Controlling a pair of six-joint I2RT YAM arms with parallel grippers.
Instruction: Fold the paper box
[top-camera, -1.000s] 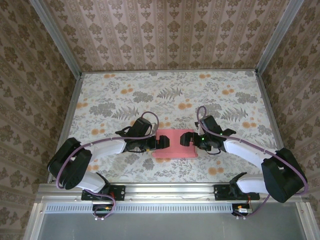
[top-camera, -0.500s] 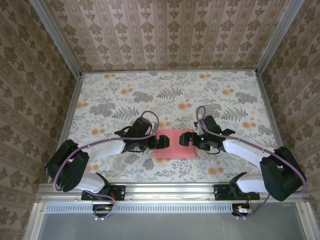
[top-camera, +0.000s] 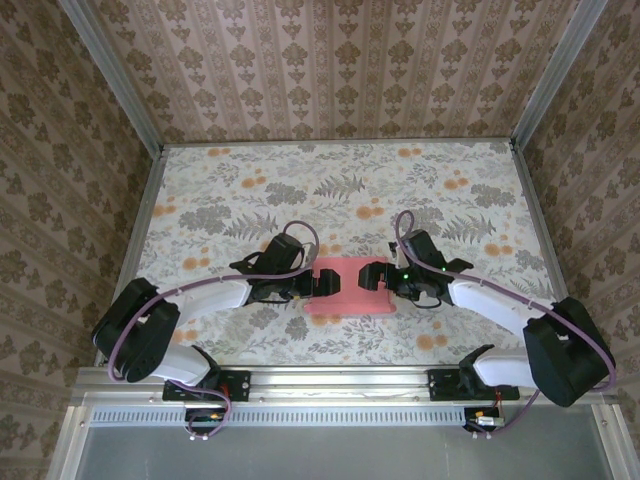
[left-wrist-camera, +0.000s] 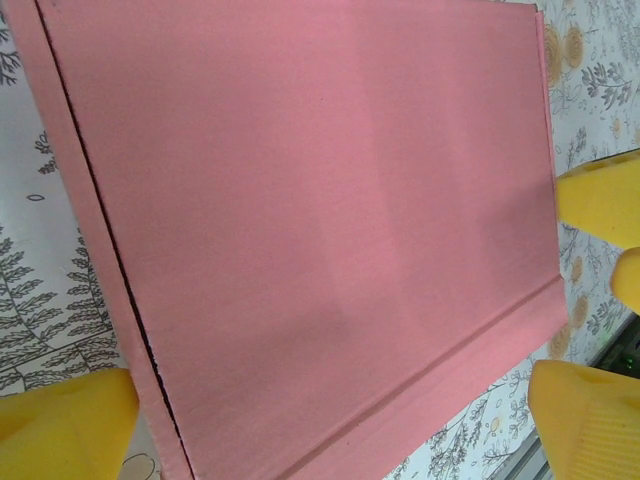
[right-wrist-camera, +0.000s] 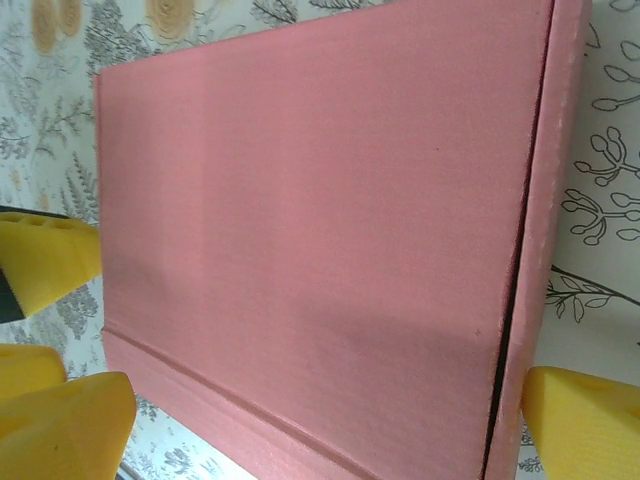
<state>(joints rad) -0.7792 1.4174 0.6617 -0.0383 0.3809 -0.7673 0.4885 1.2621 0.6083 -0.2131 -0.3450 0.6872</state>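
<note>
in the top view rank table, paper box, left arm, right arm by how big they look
1. table, largest by far
2. left arm and right arm: they look alike, so no ranking; both are raised nearer the camera
3. paper box, smallest, partly covered by both arms

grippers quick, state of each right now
left gripper: open, over the paper box, holding nothing
right gripper: open, over the paper box, holding nothing

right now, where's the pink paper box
Top view: the paper box lies flat on the table, near-centre, left gripper over its left end, right gripper over its right end.
</note>
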